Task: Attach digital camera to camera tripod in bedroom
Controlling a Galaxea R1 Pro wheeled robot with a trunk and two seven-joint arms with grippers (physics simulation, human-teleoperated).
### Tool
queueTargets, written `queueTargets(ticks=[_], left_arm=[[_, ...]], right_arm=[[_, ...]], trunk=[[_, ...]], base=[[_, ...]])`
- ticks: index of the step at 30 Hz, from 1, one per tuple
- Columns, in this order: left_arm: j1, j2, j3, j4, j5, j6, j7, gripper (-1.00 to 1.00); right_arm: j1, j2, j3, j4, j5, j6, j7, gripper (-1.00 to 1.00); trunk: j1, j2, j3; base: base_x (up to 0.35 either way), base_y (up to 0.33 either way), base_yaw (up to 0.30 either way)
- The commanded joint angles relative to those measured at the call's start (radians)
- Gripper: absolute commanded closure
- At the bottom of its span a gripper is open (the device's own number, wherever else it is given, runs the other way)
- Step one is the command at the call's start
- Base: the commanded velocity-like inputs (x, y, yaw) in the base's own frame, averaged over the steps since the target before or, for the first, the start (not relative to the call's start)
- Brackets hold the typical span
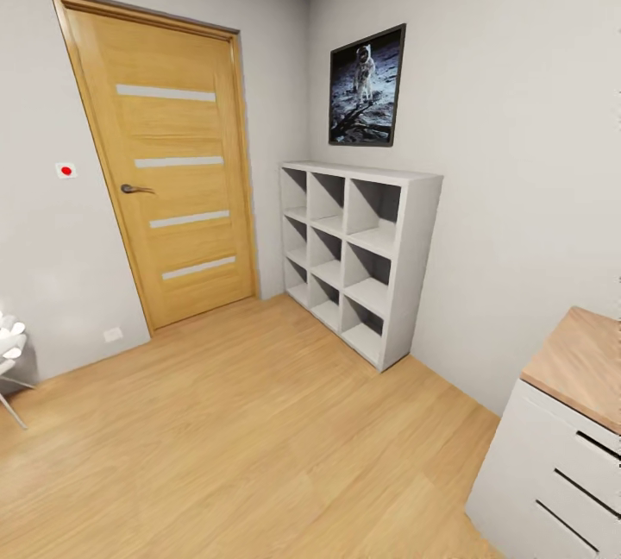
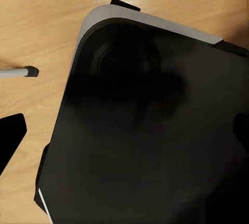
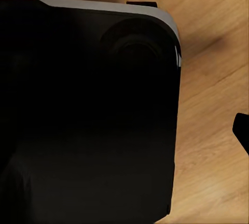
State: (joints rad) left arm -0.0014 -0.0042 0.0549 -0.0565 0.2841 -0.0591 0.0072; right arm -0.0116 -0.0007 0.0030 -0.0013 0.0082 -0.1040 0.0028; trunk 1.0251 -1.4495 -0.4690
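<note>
The robot looks to be in transit, so the step in hand is finding the way to the task's things rather than handling them. The head view takes in a room corner: a honey-coloured wooden door with four pale horizontal glass strips and a dark lever handle [image 1: 159, 171] at the upper left of the frame, a small white wall switch with a red dot [image 1: 65, 170] just left of it, a white open cube shelf of nine compartments [image 1: 358, 261] at centre right, a black-framed astronaut photograph [image 1: 366, 86] on the wall above the shelf, and a white drawer cabinet with a light wood top [image 1: 561, 447] in the lower right corner. At the left edge a white petal-like shape on thin metal legs [image 1: 10, 352] pokes into view, too cropped to name. Light wood plank flooring [image 1: 241, 438] fills the lower half. The small black digital camera and the silver-legged tripod cannot be placed from these pictures, nor can their look be described. Both wrist views look down on the robot's own black, grey-rimmed base [image 2: 150, 125] over the floor; dark shapes at the edges may be fingertips, yet whether either gripper is spread or closed I cannot tell. The next move probably calls for turning or driving until the tripod and camera come into sight.
</note>
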Motion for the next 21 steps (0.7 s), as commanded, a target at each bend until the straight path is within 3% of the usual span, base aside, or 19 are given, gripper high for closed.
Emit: queueTargets(ticks=[1,21], left_arm=[[0.0,0.0,0.005,0.0,0.001,-0.002,0.001,-1.0],[0.0,0.0,0.005,0.0,0.001,-0.002,0.001,-1.0]], right_arm=[[-0.001,-0.001,0.0,0.001,0.001,-0.003,0.0,-1.0],[-0.001,-0.007,0.002,0.0,0.005,-0.008,0.0,-1.0]], trunk=[[0.0,-0.001,-0.001],[0.0,-0.001,-0.001]], base=[[0.0,0.0,-0.076],[0.0,0.0,-0.014]])
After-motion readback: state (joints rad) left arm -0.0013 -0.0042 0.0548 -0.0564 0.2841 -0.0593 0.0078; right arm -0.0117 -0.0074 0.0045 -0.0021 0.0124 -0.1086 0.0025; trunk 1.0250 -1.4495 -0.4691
